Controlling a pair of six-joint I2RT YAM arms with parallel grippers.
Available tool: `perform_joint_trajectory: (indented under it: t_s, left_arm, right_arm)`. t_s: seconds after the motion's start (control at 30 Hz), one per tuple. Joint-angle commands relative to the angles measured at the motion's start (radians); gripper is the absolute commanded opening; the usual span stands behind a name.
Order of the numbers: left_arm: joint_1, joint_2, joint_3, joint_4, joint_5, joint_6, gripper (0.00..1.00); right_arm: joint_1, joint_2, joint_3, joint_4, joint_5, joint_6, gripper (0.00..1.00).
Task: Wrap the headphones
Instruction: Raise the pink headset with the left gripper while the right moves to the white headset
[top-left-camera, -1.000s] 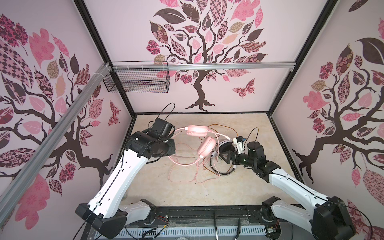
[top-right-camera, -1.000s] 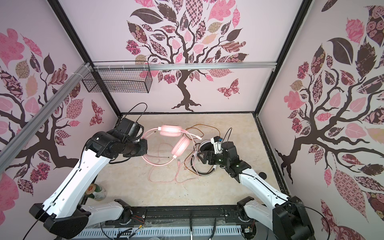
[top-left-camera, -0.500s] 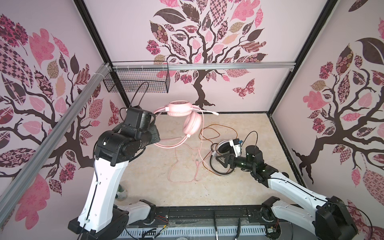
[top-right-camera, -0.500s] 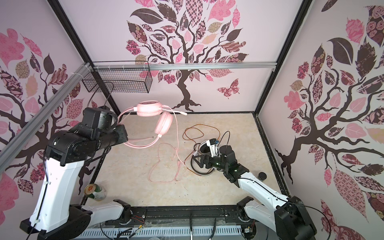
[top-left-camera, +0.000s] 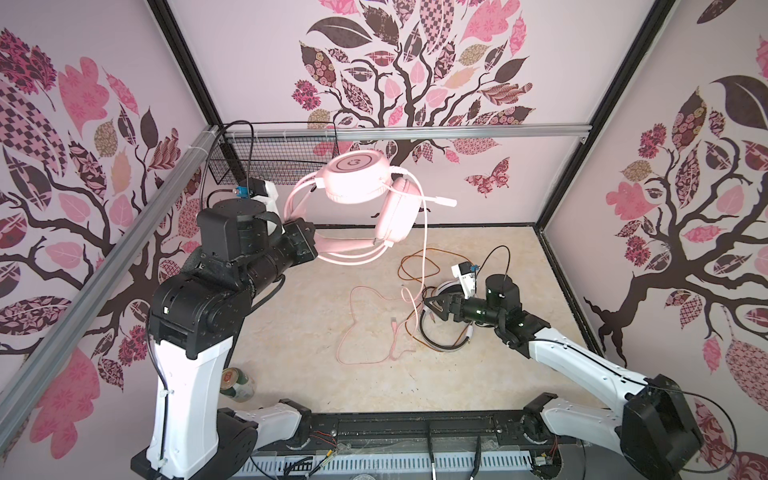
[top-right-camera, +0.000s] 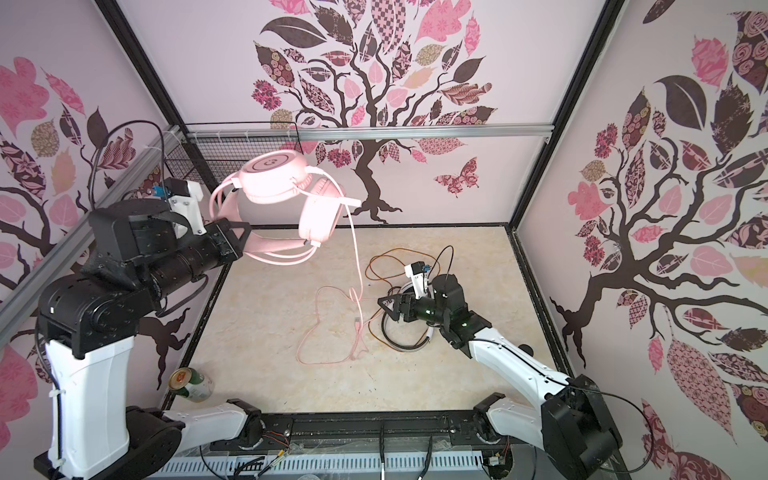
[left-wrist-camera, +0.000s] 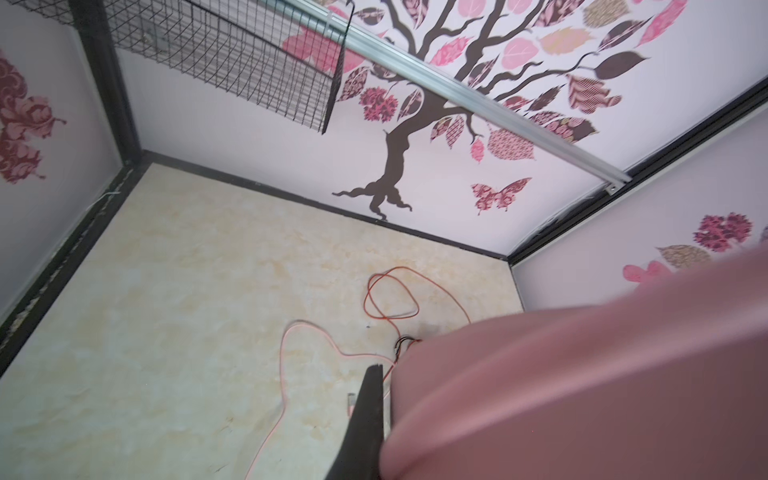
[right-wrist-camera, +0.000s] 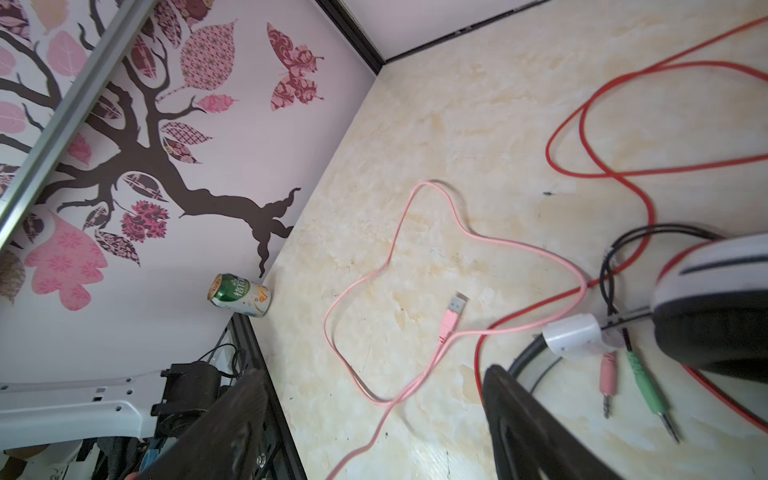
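Left hand (top-left-camera: 312, 245) is pinching the pink headset (top-left-camera: 357, 183) aloft; spread right hand (top-left-camera: 429, 308) is hovering by the white-and-black headset (right-wrist-camera: 715, 299), whose jack plugs (right-wrist-camera: 642, 380) only the right wrist view is showing

The pink headset (top-left-camera: 357, 183) is pale pink all over, and the pink cable (right-wrist-camera: 430, 183) matches it, ending in a pink-and-silver plug (right-wrist-camera: 452, 316). The white-and-black headset (right-wrist-camera: 715, 291) is white with a black stripe and a black cushion. Its black cable (right-wrist-camera: 548, 149) carries one pink jack (right-wrist-camera: 607, 372) and one green jack (right-wrist-camera: 641, 374). The bench (top-left-camera: 316, 374) is cream with tan marbling. The walls (top-left-camera: 519, 187) are pale pink, printed with dark brown trees (top-left-camera: 399, 153) whose leaves are pink, maroon and tan, some checked or floral. The wire basket (top-left-camera: 278, 162) is black. The can (right-wrist-camera: 241, 296) is green and white. The left arm (top-left-camera: 187, 386) and right arm (top-left-camera: 582, 361) are white and black.
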Motion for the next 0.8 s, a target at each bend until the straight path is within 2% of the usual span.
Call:
perform_joint_trajectory:
  t_s: [0.0, 0.1, 0.23, 0.43, 0.53, 0.77]
  left_arm:
    - [0.001, 0.025, 0.054, 0.110, 0.080, -0.056, 0.00]
    - [0.001, 0.042, 0.091, 0.111, 0.075, -0.058, 0.00]
    - [0.001, 0.107, 0.228, 0.080, 0.074, -0.055, 0.00]
    - [0.003, 0.169, 0.302, 0.127, 0.125, -0.101, 0.00]
    - [0.003, 0.191, 0.315, 0.138, 0.147, -0.115, 0.00]
    - [0.003, 0.179, 0.263, 0.176, 0.162, -0.137, 0.00]
  right_arm:
    - [0.007, 0.010, 0.055, 0.046, -0.047, 0.026, 0.84]
    - [0.008, 0.002, 0.051, 0.102, -0.073, 0.063, 0.85]
    - [0.009, -0.003, 0.040, 0.155, -0.128, 0.100, 0.84]
    - [0.039, -0.020, 0.061, 0.182, -0.230, 0.080, 0.84]
    - [0.053, -0.035, 0.074, 0.227, -0.280, 0.098, 0.84]
    - [0.075, -0.014, 0.072, 0.408, -0.373, 0.223, 0.81]
